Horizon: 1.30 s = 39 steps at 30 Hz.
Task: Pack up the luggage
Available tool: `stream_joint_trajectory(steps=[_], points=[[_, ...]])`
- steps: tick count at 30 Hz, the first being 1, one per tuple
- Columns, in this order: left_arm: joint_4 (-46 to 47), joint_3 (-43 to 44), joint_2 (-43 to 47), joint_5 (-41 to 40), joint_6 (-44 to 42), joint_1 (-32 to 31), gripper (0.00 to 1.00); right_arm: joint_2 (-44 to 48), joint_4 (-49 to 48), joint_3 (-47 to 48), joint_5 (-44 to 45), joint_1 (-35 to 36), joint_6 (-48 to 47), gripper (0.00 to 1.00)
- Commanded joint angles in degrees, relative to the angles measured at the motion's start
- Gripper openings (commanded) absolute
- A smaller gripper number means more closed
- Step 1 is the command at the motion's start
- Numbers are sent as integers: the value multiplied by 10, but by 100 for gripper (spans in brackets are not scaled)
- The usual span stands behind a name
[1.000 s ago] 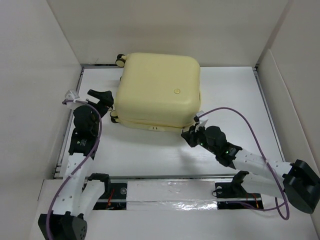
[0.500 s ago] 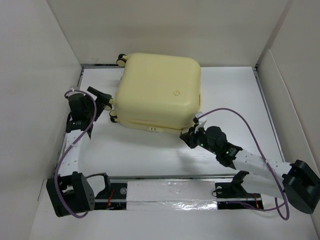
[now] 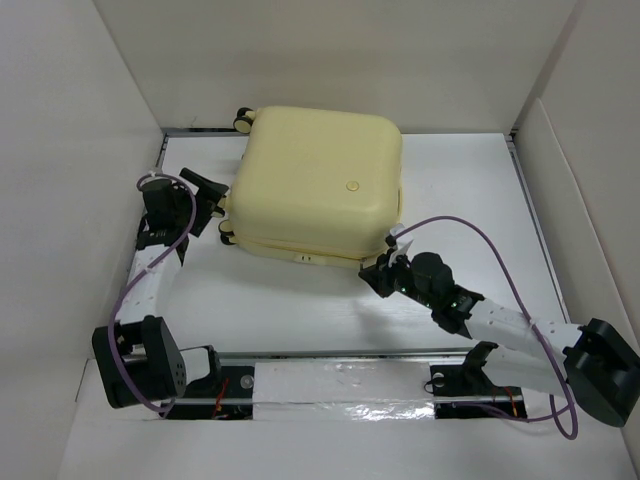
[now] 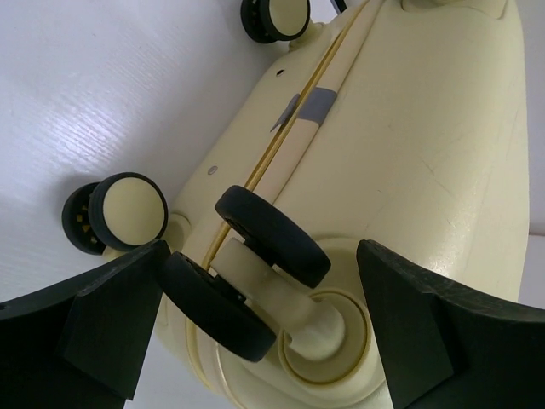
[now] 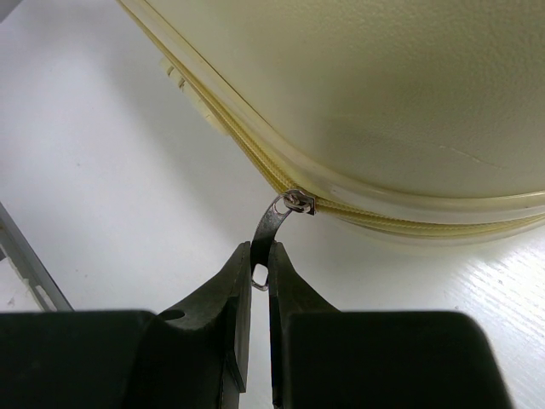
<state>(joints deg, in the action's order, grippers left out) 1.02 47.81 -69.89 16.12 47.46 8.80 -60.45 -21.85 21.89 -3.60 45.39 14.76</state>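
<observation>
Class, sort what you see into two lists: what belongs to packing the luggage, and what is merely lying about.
Job in hand: luggage; its zipper pull, pinched by the right tool; its wheel, straddled by the open left tool.
Merely there: white table; purple cable; enclosure walls.

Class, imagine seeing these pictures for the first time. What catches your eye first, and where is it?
The pale-yellow luggage, shut and lying flat at the far middle of the white table, dominates the scene. At its near right corner the right gripper pinches the zipper pull. At its left end the open left gripper faces a black wheel.
</observation>
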Motion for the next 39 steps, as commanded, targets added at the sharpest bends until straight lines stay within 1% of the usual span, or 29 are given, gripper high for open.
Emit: stream_joint_trajectory(steps=[1, 8, 11, 12, 14, 17, 18, 19, 20, 21, 22, 24, 25, 26, 27, 30, 31, 32, 34, 35, 37, 38, 39], points=[[43, 32, -9, 8, 22, -4, 90, 1, -58, 3, -43, 5, -6, 0], [89, 30, -38, 4, 60, -4, 86, 1, -58, 2, -45, 5, -6, 0], [105, 36, -54, 9, 75, -4, 79, 1, -58, 2, -47, 5, -7, 0], [108, 37, -58, 10, 83, -4, 74, 0, -58, 1, -47, 5, -7, 0], [118, 37, -63, 10, 89, -4, 70, 1, -58, 1, -46, 5, -7, 0], [138, 24, -60, 12, 98, -4, 60, 4, -54, 0, -41, 5, -8, 0], [144, 19, -57, 10, 99, -4, 48, 5, -52, 0, -40, 5, -8, 0], [151, 5, -53, 8, 105, -4, 41, 7, -52, 0, -38, 5, -8, 0], [172, -4, -44, 8, 108, -4, 30, 8, -52, 0, -36, 5, -7, 0], [183, -12, -39, 9, 109, -4, 6, 9, -51, 0, -35, 5, -7, 0], [194, -30, -33, 10, 109, -4, 0, 9, -50, 0, -33, 5, -7, 0], [236, -53, -10, 14, 104, -10, 0, 16, -47, -1, -22, 5, -6, 0], [253, -84, 2, 12, 102, -15, 0, 18, -44, 0, -19, 5, -7, 0], [277, -101, 30, 6, 98, -22, 0, 20, -41, 1, -12, 5, -7, 0], [282, -115, 44, -2, 92, -31, 0, 22, -37, 6, -9, 5, -7, 0], [283, -166, 100, -42, 66, -93, 0, 10, -30, 32, -11, 5, -7, 0], [283, -196, 113, -67, 61, -116, 0, 3, -29, 41, -12, 5, -7, 0], [286, -209, 136, -78, 57, -159, 0, -4, -29, 52, -12, 11, -4, 0], [288, -245, 154, -107, 54, -198, 0, -36, -31, 87, -10, 24, -4, 0], [298, -258, 168, -108, 57, -227, 0, -49, -32, 100, -5, 43, -4, 0], [304, -283, 181, -113, 70, -255, 0, -98, -30, 139, -1, 65, -6, 0], [315, -289, 192, -115, 76, -270, 0, -116, -30, 152, 4, 87, -6, 0], [315, -293, 196, -117, 78, -297, 0, -134, -30, 164, 5, 101, -7, 0]])
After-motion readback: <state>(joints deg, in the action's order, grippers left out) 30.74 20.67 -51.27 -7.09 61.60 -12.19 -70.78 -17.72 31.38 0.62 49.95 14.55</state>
